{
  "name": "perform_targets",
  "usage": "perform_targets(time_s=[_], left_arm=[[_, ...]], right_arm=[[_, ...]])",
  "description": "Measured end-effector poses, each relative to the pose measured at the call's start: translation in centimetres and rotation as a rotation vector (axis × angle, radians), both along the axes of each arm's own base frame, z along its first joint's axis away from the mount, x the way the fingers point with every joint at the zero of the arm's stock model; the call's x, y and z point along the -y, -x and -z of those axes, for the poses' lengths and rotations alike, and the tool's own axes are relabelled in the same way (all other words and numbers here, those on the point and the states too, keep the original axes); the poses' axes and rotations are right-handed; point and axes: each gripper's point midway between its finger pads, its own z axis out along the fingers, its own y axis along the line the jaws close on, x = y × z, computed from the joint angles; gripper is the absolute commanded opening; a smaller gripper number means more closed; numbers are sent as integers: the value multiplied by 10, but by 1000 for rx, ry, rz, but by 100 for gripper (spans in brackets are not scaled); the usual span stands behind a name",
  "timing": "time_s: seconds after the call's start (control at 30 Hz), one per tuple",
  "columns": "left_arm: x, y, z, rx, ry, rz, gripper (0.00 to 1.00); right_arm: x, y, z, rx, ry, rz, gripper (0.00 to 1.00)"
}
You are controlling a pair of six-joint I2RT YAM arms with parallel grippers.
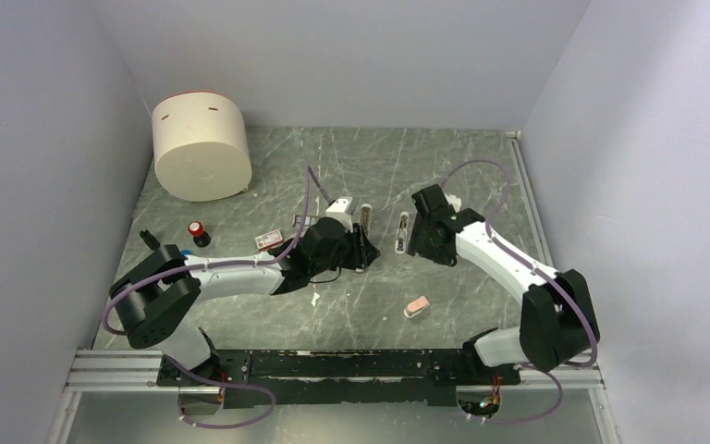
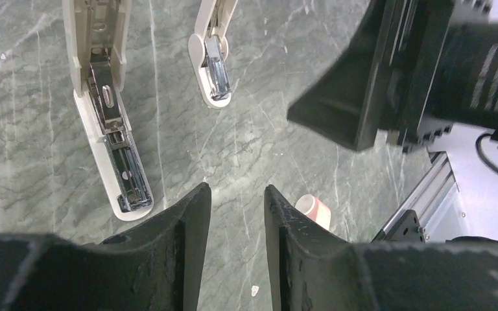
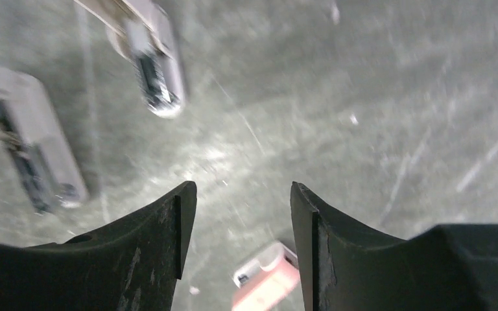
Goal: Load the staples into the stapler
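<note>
Status: loading is not complete. My left claw [image 2: 237,191] is partly spread and pinches nothing; bare tabletop [image 1: 379,166] shows through the gap. My right claw [image 3: 242,188] is spread wider and is likewise empty. The stapler [image 2: 107,123] lies flat on the tabletop at 10 o'clock from the left claw tips in the left wrist view. It is hinged open, with the metal magazine channel facing up. A short white piece [image 2: 213,65] lies near it at 12 o'clock, apart from it. A dark strip shows in the channel of each, but I cannot tell whether it is staples or bare metal. The box of staples [image 1: 269,240] rests at 9 o'clock from the left claw in the top view, behind the wrist and out of reach of the tips. No loose staple block is visible in any view. The pink piece [image 3: 266,278] lies at 6 o'clock in the right wrist view, under the claw gap and untouched. Done, by my judgement: stapler opened and presented. Remaining: fetch a staple block, seat it in the channel, close the stapler
</note>
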Motion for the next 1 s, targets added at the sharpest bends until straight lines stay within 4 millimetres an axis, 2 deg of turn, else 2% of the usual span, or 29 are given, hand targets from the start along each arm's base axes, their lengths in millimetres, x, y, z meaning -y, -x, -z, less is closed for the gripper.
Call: perform_targets(time_s=[0.17,0.27,0.5,0.6,0.8,1.0], left_arm=[[-8,0,-8,31,18,-17,42],[-10,0,-11,46,27,-25,42],[-17,2,-4,47,17,-30,41],[-19,1,-5,54,15,-38,41],[-22,0,-11,70,29,-53,41],[-24,-2,-12,77,28,-67,41]], right_arm=[[17,49,14,-118,7,63,65],[17,73,17,-161,-40,87,66],[4,103,38,-259,-156,146,66],[-2,109,44,-294,-188,165,63],[-13,114,52,-321,-249,183,48],[-16,108,60,-328,-240,175,36]])
